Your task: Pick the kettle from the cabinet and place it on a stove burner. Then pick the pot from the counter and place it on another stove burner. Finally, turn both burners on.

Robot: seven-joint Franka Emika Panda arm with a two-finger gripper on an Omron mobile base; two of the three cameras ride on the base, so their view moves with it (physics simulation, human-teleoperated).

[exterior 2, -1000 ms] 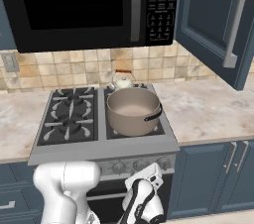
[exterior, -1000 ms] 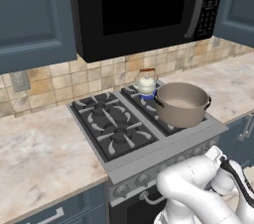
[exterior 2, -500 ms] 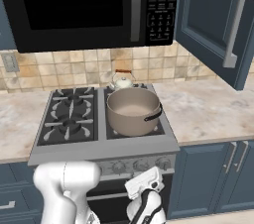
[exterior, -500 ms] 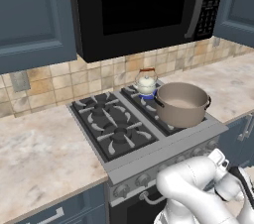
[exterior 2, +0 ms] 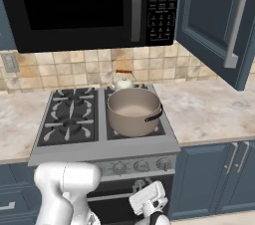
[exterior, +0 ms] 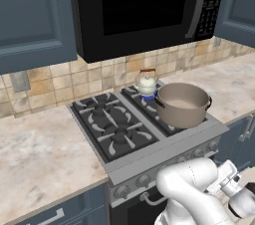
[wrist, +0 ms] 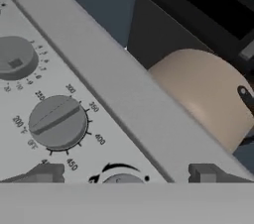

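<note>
stove knob (wrist: pixel 57 121) just above spread fingers (wrist: pixel 45 172), untouched

One kettle (exterior: pixel 147 83) — one pot (exterior: pixel 182 104) — four burners (exterior: pixel 113 126)

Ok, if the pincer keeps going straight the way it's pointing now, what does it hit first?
Most likely the silver knob panel of the stove, near the round grey dial between the open pincer's fingertips; depth is unclear.
</note>
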